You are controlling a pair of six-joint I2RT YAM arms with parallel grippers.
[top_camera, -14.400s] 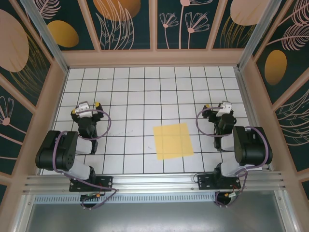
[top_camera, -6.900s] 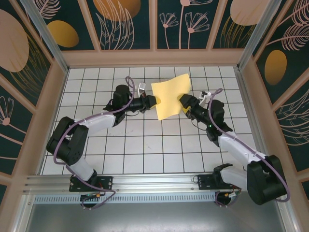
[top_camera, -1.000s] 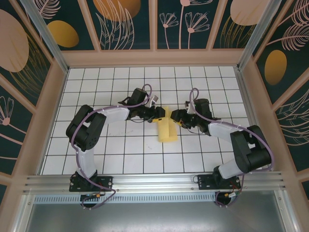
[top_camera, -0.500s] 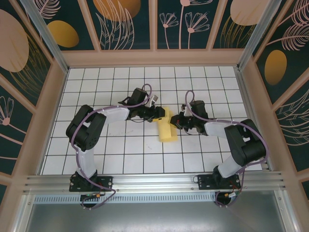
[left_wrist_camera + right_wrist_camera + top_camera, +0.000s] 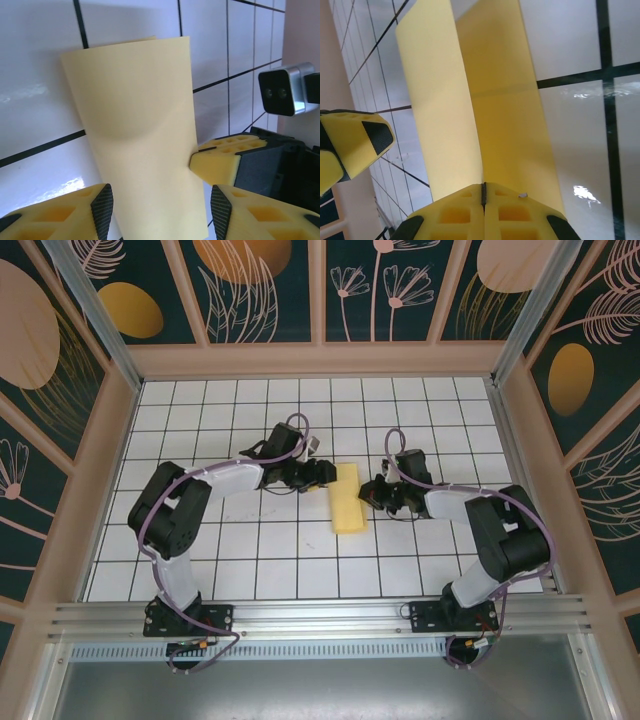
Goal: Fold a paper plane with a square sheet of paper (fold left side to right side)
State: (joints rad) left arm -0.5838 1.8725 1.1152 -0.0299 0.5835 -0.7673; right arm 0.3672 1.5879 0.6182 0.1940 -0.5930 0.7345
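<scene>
white gridded table (image 5: 200,540), folded yellow paper (image 5: 348,502) lying near its middle

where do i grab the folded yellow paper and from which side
Probably the long edge on the robot's right, only the top layer pinched, coming in low from the right. The square sheet of paper lies folded as a narrow strip flat on the table, but its top layer bows up, leaving a lip. The shut right pincer sits at that edge.
</scene>
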